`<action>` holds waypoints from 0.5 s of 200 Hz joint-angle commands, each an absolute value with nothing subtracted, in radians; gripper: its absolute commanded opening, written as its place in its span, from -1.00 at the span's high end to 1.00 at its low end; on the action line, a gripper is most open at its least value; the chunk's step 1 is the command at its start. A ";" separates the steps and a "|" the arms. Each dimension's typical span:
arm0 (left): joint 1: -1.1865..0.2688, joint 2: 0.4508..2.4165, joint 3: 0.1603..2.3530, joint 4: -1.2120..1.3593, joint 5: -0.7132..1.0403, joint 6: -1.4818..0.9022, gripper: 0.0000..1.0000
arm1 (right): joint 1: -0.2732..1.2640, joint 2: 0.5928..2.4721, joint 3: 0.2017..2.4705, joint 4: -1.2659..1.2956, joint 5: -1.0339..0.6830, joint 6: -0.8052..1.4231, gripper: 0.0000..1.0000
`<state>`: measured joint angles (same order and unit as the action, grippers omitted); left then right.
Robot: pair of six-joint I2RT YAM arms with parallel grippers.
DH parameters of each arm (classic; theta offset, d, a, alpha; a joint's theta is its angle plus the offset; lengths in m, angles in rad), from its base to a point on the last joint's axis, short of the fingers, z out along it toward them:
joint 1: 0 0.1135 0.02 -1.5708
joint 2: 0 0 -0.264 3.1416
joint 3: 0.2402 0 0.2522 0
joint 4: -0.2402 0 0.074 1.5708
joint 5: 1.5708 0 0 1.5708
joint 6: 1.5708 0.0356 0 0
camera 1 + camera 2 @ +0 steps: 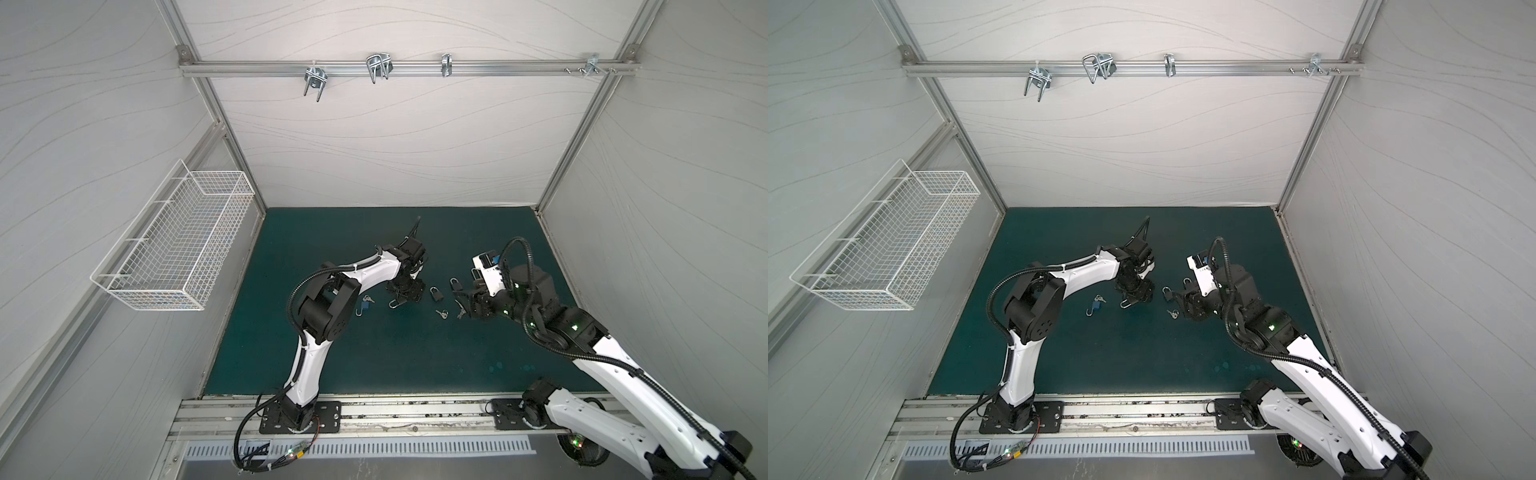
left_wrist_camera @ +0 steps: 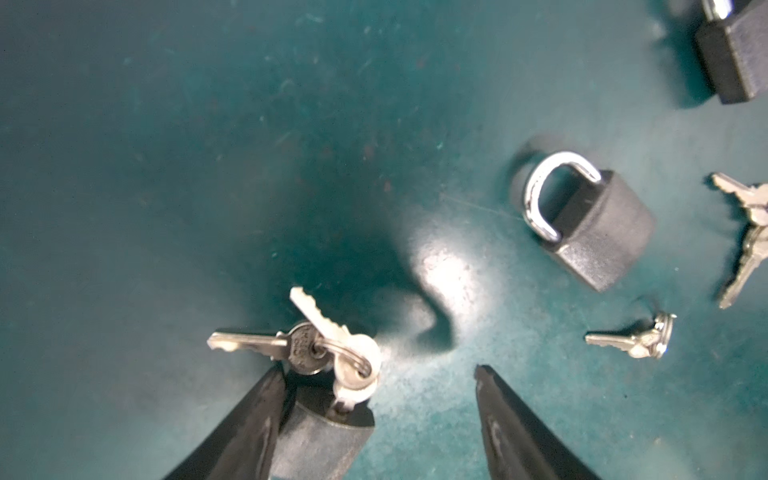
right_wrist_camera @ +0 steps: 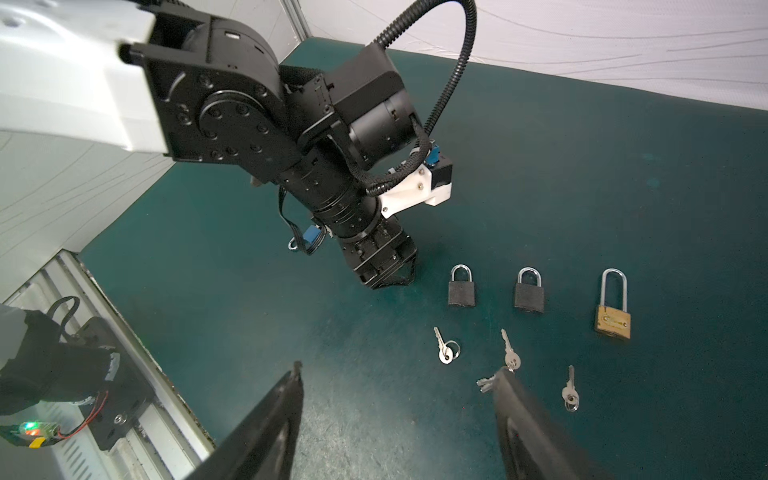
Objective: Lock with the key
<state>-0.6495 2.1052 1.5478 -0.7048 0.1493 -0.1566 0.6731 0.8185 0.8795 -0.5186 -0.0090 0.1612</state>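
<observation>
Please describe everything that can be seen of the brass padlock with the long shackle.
The brass padlock has a small, yellowish, worn-looking metal body with a lighter strip across its face, and a long, narrow, silver shackle. Both legs of the shackle seem to enter the body, so it looks shut. It lies flat on the green mat, at the end of a row of three padlocks, next to a black padlock but apart from it. Nothing touches it, and no key sticks out of it.

Black padlock (image 2: pixel 737 58) half out of frame (blurred too)
</observation>
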 commanded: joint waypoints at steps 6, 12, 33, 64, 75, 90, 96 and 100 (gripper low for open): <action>-0.658 2.027 1.493 -0.689 0.077 -0.194 -0.59 | 0.666 0.809 0.882 -0.531 0.017 0.161 -0.46; -0.658 2.005 1.472 -0.676 0.052 -0.205 -0.64 | 0.667 0.810 0.881 -0.530 0.001 0.152 -0.46; -0.658 1.897 1.376 -0.627 -0.003 -0.264 -0.76 | 0.668 0.808 0.855 -0.497 -0.047 0.124 -0.46; -0.657 1.663 1.216 -0.552 -0.041 -0.390 -0.76 | 0.668 0.876 0.803 -0.420 -0.135 0.123 -0.58; -0.656 1.572 1.152 -0.535 -0.069 -0.429 -0.76 | 0.669 0.923 0.794 -0.380 -0.181 0.130 -0.59; -0.648 1.464 1.069 -0.524 -0.083 -0.477 -0.76 | 0.675 0.998 0.777 -0.298 -0.222 0.131 -0.61; -0.640 1.425 1.037 -0.523 -0.079 -0.496 -0.76 | 0.686 1.034 0.777 -0.270 -0.230 0.127 -0.61; -0.636 1.399 1.018 -0.522 -0.075 -0.504 -0.75 | 0.692 1.055 0.779 -0.254 -0.237 0.122 -0.61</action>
